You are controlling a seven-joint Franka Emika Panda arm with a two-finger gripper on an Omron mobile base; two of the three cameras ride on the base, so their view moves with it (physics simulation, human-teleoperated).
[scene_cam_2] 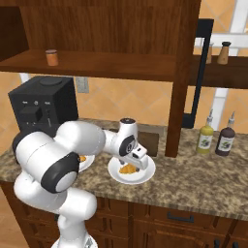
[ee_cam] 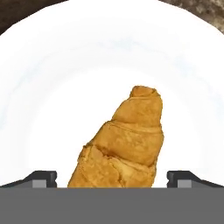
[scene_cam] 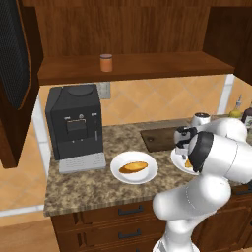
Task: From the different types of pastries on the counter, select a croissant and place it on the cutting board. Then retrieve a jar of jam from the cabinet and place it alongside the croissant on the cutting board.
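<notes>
Right up against the lens in the hand view, the croissant [ee_cam: 124, 144] sits low in the frame on a white plate [ee_cam: 52, 87], with the two dark finger tips [ee_cam: 43, 178] spread wide to either side of it and nothing pinched between them. So this is the first step: the gripper [scene_cam_2: 133, 162] is poised over the croissant, jaws straddling it, not yet closed.

From the right base view, that plate sits lower centre of the frame on the counter [scene_cam_2: 203, 177]. The next move, I'd say, calls for a short drop and a squeeze across the pastry's width, then a lift up and back to the cutting board [scene_cam: 157, 138], which lies just behind the plate.

The longer loaf [scene_cam: 133, 168] rests on its own plate at centre of the left base view, well out of the way. Room looks decent; the cabinet's upright post [scene_cam_2: 181, 77] stands just right of the board, and the coffee machine [scene_cam: 75, 125] is off to the left. The jar of jam [scene_cam: 106, 62] waits on the cabinet shelf at upper centre, untouched.
</notes>
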